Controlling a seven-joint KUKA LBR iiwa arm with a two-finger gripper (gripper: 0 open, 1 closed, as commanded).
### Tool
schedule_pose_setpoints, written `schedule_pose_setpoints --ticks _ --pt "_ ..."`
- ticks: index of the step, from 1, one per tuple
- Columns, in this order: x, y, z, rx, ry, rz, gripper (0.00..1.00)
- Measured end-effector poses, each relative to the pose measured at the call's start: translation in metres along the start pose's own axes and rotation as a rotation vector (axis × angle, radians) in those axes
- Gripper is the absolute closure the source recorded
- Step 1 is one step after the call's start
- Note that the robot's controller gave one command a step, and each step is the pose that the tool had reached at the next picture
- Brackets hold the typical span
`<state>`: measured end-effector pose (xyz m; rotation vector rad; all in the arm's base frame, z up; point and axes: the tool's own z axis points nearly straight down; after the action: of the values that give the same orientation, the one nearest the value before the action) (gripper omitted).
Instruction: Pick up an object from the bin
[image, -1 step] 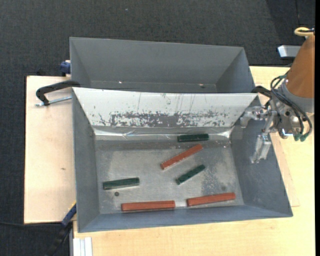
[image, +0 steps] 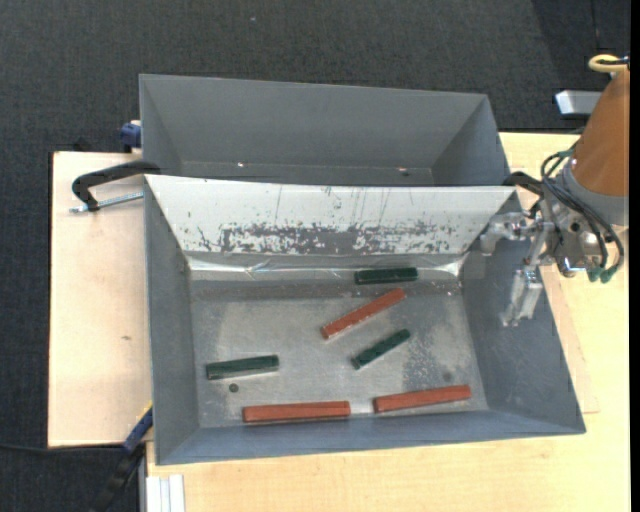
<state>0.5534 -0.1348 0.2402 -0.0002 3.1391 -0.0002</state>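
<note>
red bar (image: 422, 400), lower right of bin (image: 300, 120), left of tool (image: 520, 295), seemingly empty, grip unclear

In the bin (image: 165, 330), the rear bar (image: 385, 275) lay along the back edge, right of middle. Just before it lay the middle bar (image: 364, 313), aslant, and before that the inner bar (image: 380, 348), also aslant. The left bar (image: 242, 367) lay toward the left edge. Along the front edge lay the front-left bar (image: 296, 411) and, right of it, the front-right bar (image: 422, 399). The gripper (image: 520, 300) hung over the right wall.
</note>
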Motion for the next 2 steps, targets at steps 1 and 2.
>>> schedule_pose_setpoints --ticks 1,2 --pt "0.003 0.017 0.050 0.002 -0.006 -0.014 0.00" --pt "0.008 0.039 0.111 0.000 -0.003 -0.033 0.00"
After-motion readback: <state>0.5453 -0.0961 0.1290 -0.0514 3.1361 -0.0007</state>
